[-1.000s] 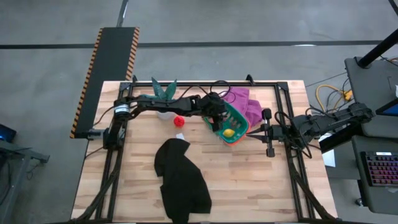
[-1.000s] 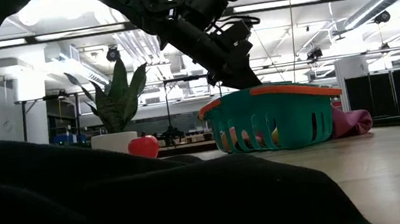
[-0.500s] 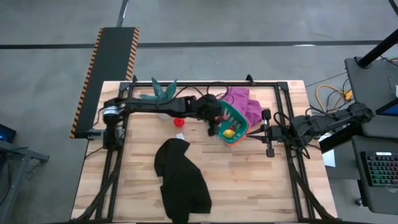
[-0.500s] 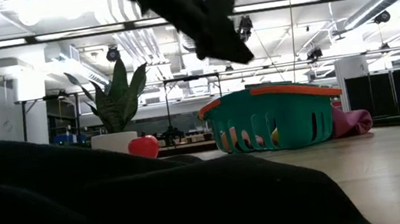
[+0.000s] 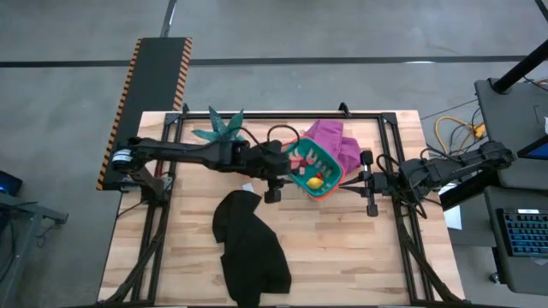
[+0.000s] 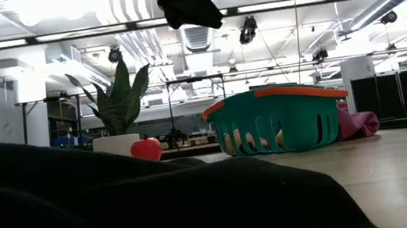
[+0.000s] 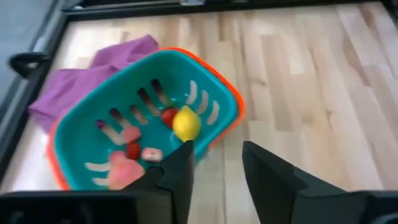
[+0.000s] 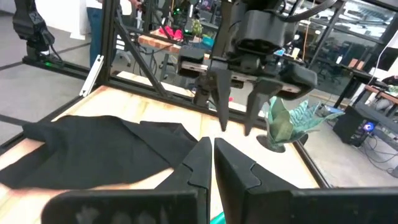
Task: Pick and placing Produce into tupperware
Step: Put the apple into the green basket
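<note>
Left gripper (image 5: 272,192) hangs above the table just beside the teal tupperware (image 5: 330,168), its fingers (image 7: 180,168) parted a little with nothing between them. One piece of produce is not yet in: the red toy fruit (image 6: 146,149), resting on the wood near the potted plant (image 6: 115,114). My judgement is that this fruit is the next thing to fetch. To do it well, the arm should spread its fingers wider before descending, come straight down over the round fruit so it does not roll off, and stay clear of the plant pot and the black cloth (image 5: 251,248).

Counted in the left wrist view, the tupperware holds one yellow lemon (image 7: 186,124), two red pieces and about three pink ones (the pink ones overlap, so that count is uncertain). One purple cloth (image 5: 336,140) lies against it.

Right gripper (image 5: 365,180) waits shut and empty, close to the tupperware's other side.
</note>
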`<state>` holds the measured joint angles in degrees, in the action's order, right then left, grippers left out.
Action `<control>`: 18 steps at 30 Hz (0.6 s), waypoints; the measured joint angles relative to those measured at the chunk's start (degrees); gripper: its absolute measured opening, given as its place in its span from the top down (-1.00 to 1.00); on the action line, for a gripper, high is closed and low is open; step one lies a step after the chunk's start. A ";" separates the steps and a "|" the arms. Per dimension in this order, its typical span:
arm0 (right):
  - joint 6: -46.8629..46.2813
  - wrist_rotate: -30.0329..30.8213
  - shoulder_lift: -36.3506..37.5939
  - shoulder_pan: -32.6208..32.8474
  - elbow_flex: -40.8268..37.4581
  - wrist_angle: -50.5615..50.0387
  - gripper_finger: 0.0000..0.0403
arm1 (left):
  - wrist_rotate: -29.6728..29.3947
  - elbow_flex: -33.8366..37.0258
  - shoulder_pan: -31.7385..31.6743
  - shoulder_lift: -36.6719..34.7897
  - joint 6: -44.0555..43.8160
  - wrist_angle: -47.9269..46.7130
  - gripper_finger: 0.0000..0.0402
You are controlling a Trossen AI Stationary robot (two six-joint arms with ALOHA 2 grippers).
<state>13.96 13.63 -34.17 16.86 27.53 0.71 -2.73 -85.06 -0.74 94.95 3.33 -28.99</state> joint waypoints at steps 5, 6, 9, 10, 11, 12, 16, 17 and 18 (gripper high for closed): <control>-0.46 0.00 0.00 0.00 0.00 0.09 0.95 | -0.84 0.36 -0.03 -0.36 -0.04 5.73 0.05; -0.46 0.00 0.02 0.00 0.00 0.17 0.95 | -0.84 0.42 -0.03 -0.34 -0.04 8.36 -0.06; -0.45 0.00 0.00 0.00 0.00 0.22 0.95 | -1.07 1.42 -0.01 -0.38 0.18 18.65 -0.42; -0.46 0.00 0.01 0.00 0.00 0.20 0.95 | -1.19 1.67 -0.01 -0.25 0.05 21.37 -0.53; -0.46 0.00 0.00 0.00 0.00 0.24 0.95 | -1.67 1.70 -0.01 -0.08 0.11 23.55 -0.64; -0.46 0.00 0.00 0.00 0.00 0.26 0.95 | -2.65 1.70 -0.01 0.00 0.21 25.45 -0.73; -0.46 0.00 0.00 0.00 0.00 0.24 0.95 | -5.33 1.68 -0.32 -0.22 0.18 32.64 -0.95; -0.46 0.00 0.00 0.00 0.00 0.26 0.95 | -5.30 1.68 -0.32 -0.33 -0.01 34.82 -0.96; -0.46 0.00 0.00 0.00 0.00 0.24 0.95 | -5.29 1.68 -0.32 -0.44 0.01 36.78 -0.97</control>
<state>13.50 13.63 -34.17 16.86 27.53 0.95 -8.02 -83.37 -1.06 94.51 3.34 7.79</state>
